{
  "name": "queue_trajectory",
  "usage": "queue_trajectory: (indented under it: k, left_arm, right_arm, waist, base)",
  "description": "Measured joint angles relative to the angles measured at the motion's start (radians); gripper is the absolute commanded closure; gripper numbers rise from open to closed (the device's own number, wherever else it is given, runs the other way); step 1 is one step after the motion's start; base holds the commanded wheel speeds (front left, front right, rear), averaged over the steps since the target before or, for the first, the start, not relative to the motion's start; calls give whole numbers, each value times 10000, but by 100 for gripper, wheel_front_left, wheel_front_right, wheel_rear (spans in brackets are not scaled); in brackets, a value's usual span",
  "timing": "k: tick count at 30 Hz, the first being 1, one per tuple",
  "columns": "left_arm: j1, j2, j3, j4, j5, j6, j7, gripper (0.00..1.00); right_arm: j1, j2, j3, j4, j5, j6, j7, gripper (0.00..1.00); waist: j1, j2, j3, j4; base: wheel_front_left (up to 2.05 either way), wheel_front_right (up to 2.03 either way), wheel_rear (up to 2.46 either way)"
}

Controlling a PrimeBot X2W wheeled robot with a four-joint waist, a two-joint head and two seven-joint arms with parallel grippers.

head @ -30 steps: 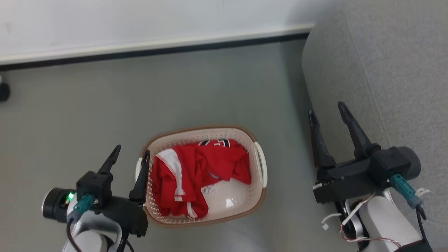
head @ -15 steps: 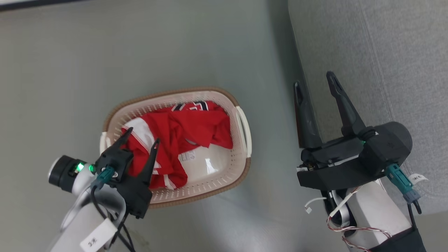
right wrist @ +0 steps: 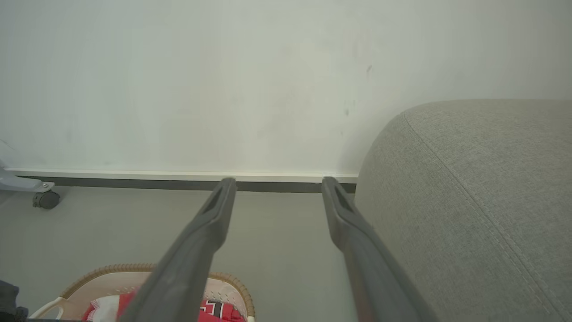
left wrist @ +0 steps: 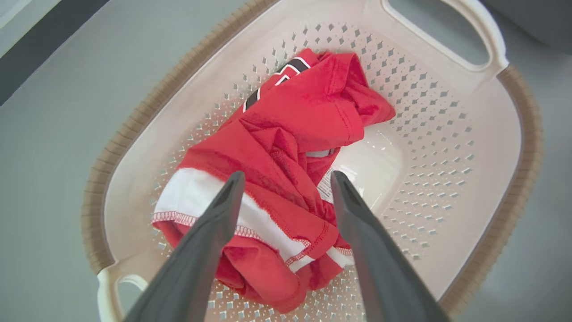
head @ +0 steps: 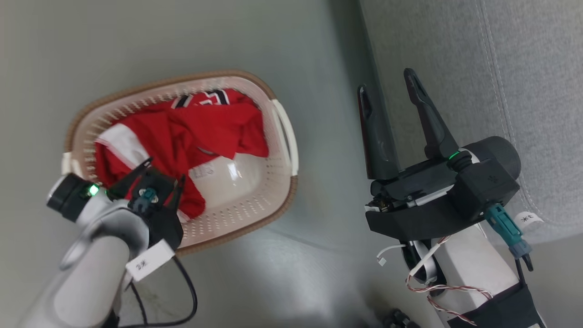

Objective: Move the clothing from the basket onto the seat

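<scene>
Basket (left wrist: 451,147) sits on the floor (head: 255,41), near the seat (head: 537,64). That makes a short carry, which is presumably why it is parked there.

Clothing (left wrist: 290,129) is all in the basket: a red heap bunched toward one end. A white band lies uppermost on the near fold and numerals show at the far edge. The other end is bare, with the sticker (head: 202,172) half exposed.

Left gripper (left wrist: 287,176) is over the heap, pointed down into the basket. Its fingers are spread with nothing between them. The tips straddle the fold with the white band; I can't tell if they touch cloth. It reads as lining up a pinch on the thickest bunch, where thin jersey gives most to bite on.

Right gripper (head: 386,81) is also empty, fingers splayed. It is held level by the seat's edge and aimed at the wall (right wrist: 178,89). It is likely kept clear of the working arm, on the drop-off side.

Judgement: the first grab is not yet made. The risks are fabric slipping from a shallow pinch, or one garment dragging another over the rim.
</scene>
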Motion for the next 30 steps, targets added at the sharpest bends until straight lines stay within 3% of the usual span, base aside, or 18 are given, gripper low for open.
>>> queue_trajectory:
  k: [9, 30]
  left_arm:
    - [-916, 568, -943, 915, 1126, -341, 656, 0]
    - [-2498, 1137, -2182, 2844, 2851, -435, 2111, 0]
  right_arm:
    - [-185, 134, 196, 257, 31, -2, -59, 0]
    - [-353, 207, 587, 541, 771, -13, -144, 0]
  waist:
    - [0, 0, 725, -579]
    - [-1, -1, 1428, -1201]
  base:
    - [0, 0, 0]
    - [0, 0, 0]
